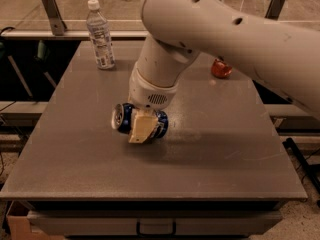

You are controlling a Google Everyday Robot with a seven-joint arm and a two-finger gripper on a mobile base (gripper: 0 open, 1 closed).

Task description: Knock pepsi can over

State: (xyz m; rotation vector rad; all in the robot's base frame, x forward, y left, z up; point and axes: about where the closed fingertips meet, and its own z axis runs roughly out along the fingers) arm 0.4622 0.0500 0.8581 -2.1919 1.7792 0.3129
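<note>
The pepsi can (121, 118) is dark blue with a silver top. It lies on its side at the middle left of the grey table (225, 154), its top facing left. My gripper (142, 127) is opening around the can's body, coming down from above. One tan finger (140, 129) crosses the front of the can; the other is hidden behind it. The can is at or just above the table surface; I cannot tell whether it touches.
A clear plastic bottle (101, 36) with a white cap stands at the back left of the table. A red can (221, 68) stands at the back right, partly hidden by my arm. Metal posts and a rail run behind the table.
</note>
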